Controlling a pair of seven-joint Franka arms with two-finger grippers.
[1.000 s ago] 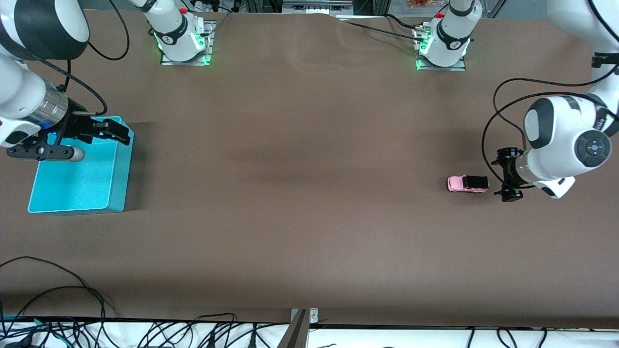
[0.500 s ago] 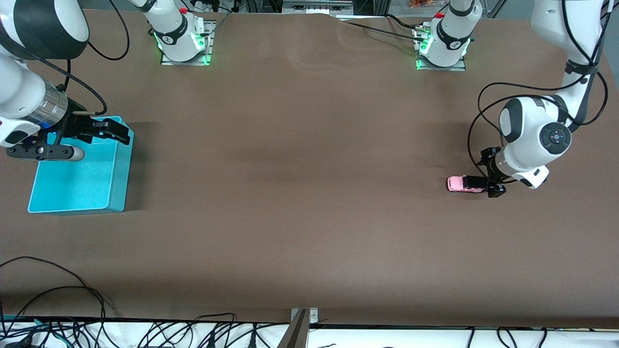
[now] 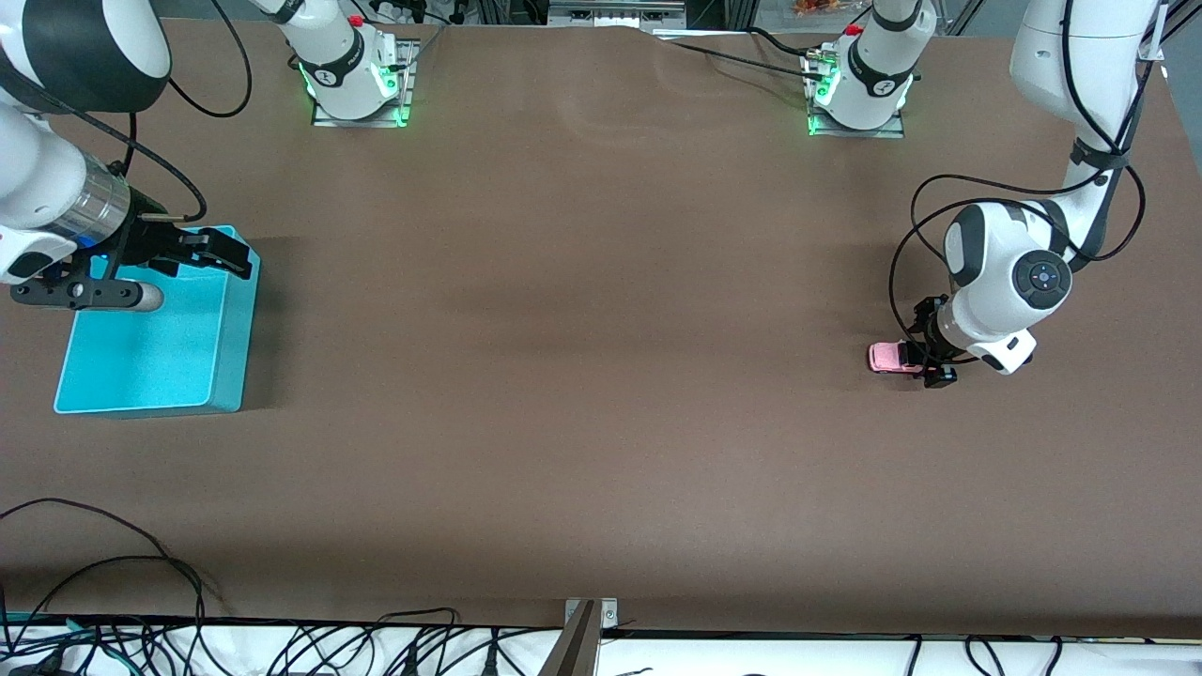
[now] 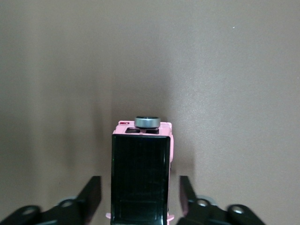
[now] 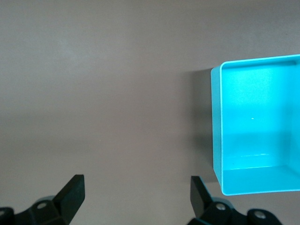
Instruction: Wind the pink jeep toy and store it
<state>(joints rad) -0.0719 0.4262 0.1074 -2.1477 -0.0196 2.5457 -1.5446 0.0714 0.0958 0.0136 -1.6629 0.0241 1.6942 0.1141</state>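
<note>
L gripper (image 4: pixel 140 199) part-open, fingers (image 4: pixel 91 194) straddling pink jeep toy (image 3: pixel 892 358) at L-arm end of table w/ gaps, nothing held: centre before closing; R gripper (image 5: pixel 136 194) waits open by turquoise bin (image 3: pixel 225 376).

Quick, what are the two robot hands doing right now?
Left hand: open, one finger on each side of the pink jeep toy, not touching it.
Right hand: open, holding nothing, waiting beside the turquoise bin.
</note>
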